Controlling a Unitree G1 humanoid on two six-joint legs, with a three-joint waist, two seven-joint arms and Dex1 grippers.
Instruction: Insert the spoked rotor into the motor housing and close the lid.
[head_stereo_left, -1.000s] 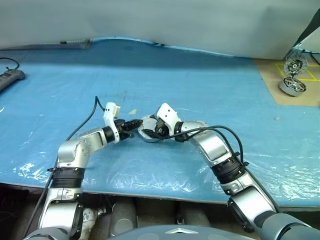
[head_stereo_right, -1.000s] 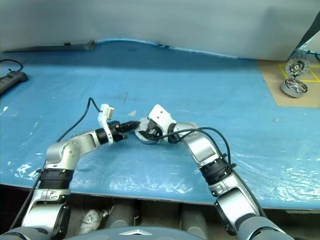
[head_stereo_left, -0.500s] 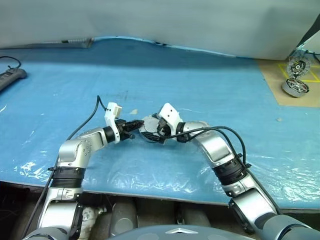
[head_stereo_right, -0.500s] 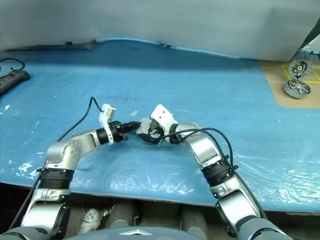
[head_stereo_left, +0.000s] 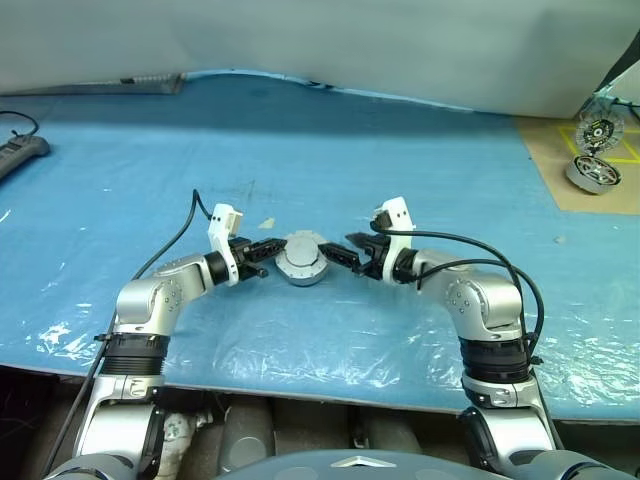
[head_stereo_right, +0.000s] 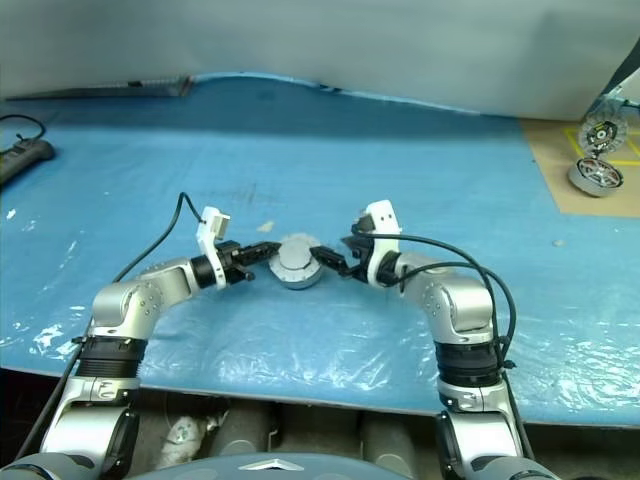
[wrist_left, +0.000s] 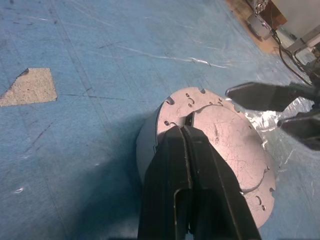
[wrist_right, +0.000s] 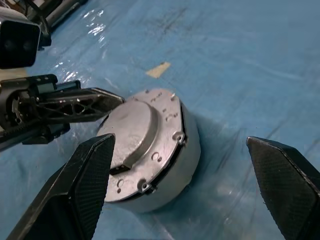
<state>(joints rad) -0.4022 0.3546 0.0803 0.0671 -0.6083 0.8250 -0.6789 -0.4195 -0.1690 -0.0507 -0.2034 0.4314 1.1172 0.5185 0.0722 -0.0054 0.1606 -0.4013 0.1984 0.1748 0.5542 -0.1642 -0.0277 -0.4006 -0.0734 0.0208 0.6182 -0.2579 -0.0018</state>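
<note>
Since a second ago our right gripper (head_stereo_right: 330, 262) has drawn off wide open, so we steady the lid (wrist_right: 150, 131) on the motor housing (wrist_right: 187, 160) at mid-surface (head_stereo_left: 420, 150), left gripper (wrist_left: 186, 150) shut, holding nothing.

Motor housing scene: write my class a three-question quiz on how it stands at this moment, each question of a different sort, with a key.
1. True or false: the lid sits closed on the motor housing.
2. Which gripper has its fingers open? A) left gripper B) right gripper
3. Fill in: the housing rests on a ___ plastic sheet.

Key: 1 true; 2 B, the right one stands open beside the housing, the left is shut with its tips at the lid's edge; 3 blue.
</note>
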